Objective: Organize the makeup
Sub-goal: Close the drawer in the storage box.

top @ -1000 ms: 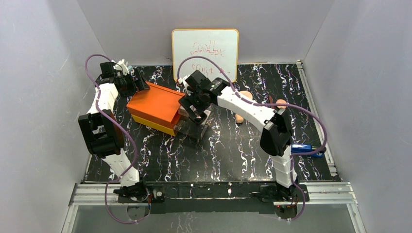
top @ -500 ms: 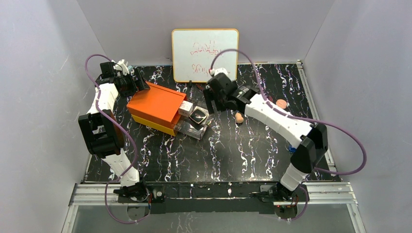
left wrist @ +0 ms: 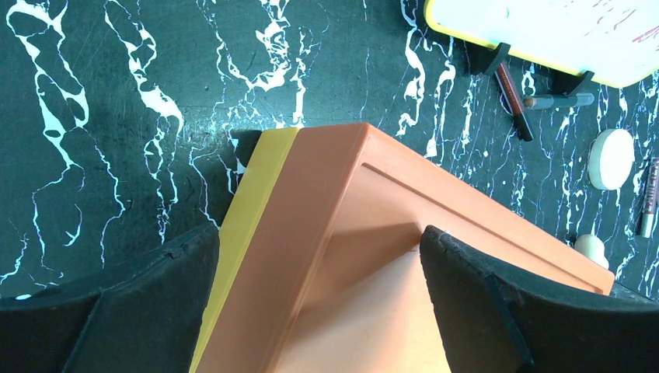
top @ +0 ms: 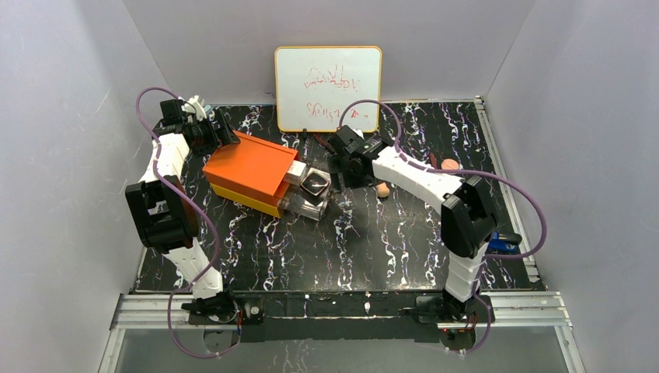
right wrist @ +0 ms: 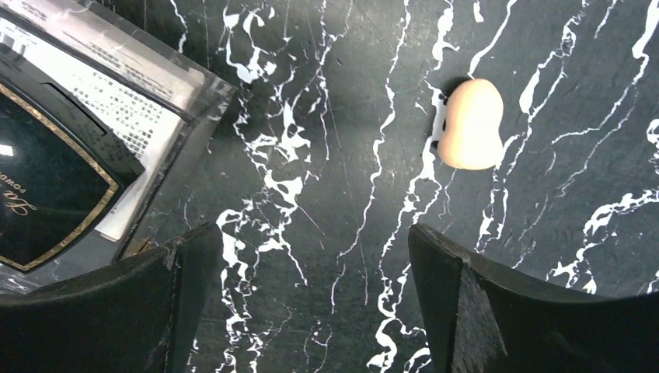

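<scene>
**Four kinds of makeup, the compact and a white box put away**

One black compact [right wrist: 39,194] lies in the clear drawer [right wrist: 167,85], which is pulled out from the orange box [top: 247,167]. The tan sponge [right wrist: 468,124] lies on the marbled table [top: 373,241], to the right of the drawer and apart from it. The peach disc [top: 450,164] sits farther right, beyond the right arm. Thin sticks [left wrist: 513,89] lie at the foot of the whiteboard [top: 328,78], one of them touching a grey pen [left wrist: 561,101].

The right gripper [right wrist: 311,233] hangs over bare table between drawer and sponge, its fingers [right wrist: 497,311] spread wide and holding nothing. The left gripper [left wrist: 319,233] is over the far corner of the box, fingers apart to either side of it. No grip shows there, and the wrist view does not settle whether they touch the box. A blue object [top: 503,242] lies near the table's right edge, partly hidden by the right arm.
</scene>
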